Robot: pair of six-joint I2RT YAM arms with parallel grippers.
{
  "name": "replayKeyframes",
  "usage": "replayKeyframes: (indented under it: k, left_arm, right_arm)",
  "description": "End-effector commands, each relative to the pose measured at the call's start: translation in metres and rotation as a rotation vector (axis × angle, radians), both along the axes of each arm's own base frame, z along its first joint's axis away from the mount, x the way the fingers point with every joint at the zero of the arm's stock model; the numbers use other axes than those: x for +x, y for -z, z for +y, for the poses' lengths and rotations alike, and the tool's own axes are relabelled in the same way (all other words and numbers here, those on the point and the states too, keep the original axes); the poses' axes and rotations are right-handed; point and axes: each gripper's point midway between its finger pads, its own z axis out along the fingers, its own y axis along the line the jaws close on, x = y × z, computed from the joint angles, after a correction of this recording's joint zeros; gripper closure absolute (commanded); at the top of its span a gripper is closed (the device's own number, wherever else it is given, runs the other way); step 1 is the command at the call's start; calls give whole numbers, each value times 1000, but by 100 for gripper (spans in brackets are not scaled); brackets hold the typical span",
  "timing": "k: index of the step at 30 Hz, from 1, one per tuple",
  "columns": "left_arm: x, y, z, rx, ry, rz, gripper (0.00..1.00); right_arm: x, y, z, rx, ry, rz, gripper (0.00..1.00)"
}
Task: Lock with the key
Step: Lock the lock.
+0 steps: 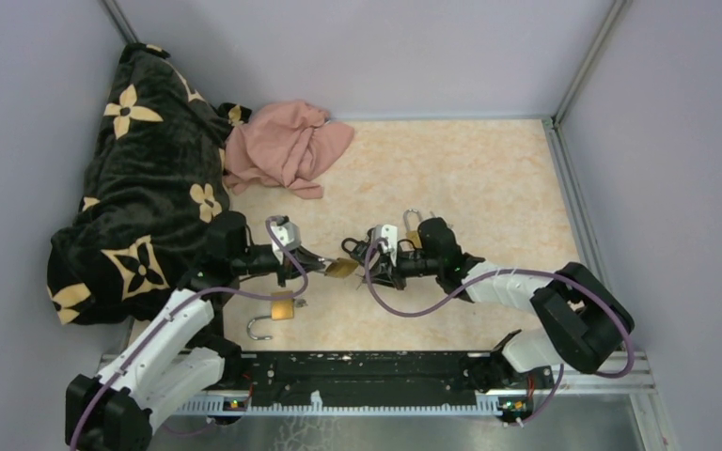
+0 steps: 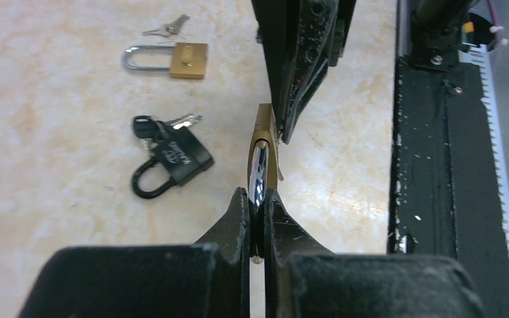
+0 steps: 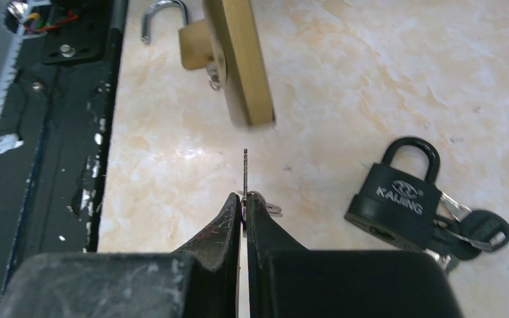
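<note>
Brass at the centre of the scene: a small rectangular brass padlock [image 2: 265, 136] with a steel shackle, pinched by that shackle between the clenched fingers of the left gripper [image 2: 257, 199]. Hangs clear of the beige marbled tabletop [image 1: 489, 178], body end turned toward the right gripper [image 3: 244, 202]. Clamped tight in that right gripper, a thin silver key [image 3: 244, 172]. Points blade-first at the end of the padlock's body (seen edge-on from the right wrist, so the teeth cannot be read). Stops just short of the brass, not touching.

On the tabletop near both grippers, a black padlock [image 3: 397, 199] with a black shackle and pale lettering on its face. Touching its side, a bunch of keys, among them a black-headed key [image 3: 477, 228].

Nearer the arm bases, a second brass padlock [image 1: 280, 306], shackle swung open. Beside the right wrist, a third brass padlock [image 2: 172, 59], lying flat with shackle seated, and just beside it a pair of small silver keys [image 2: 166, 28].

Heaped in the far left corner, a black plush blanket [image 1: 141, 178] with gold flower shapes. Against it, a crumpled pink cloth [image 1: 287, 146].
</note>
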Motion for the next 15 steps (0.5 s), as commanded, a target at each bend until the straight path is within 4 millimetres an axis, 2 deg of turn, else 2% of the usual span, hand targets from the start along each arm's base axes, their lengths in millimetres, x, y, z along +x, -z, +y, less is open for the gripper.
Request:
replayKeyframes:
  k: [1, 5, 8, 10, 12, 15]
  left_arm:
    - [7, -55, 9, -22, 42, -213, 100]
    - [7, -52, 18, 21, 34, -220, 100]
    - [13, -47, 21, 14, -24, -173, 100]
    - [23, -43, 20, -30, -111, -76, 100]
    - [25, -34, 15, -96, -162, 72, 100]
    - [13, -18, 6, -199, -180, 346, 100]
  right_arm:
    - [23, 4, -16, -41, 114, -48, 100]
    - [34, 11, -31, -56, 175, -35, 100]
    - [35, 4, -29, -36, 169, -40, 100]
    - [37, -2, -26, -24, 169, -28, 100]
    - [38, -5, -25, -37, 177, 2, 100]
    - [34, -13, -19, -69, 186, 61, 100]
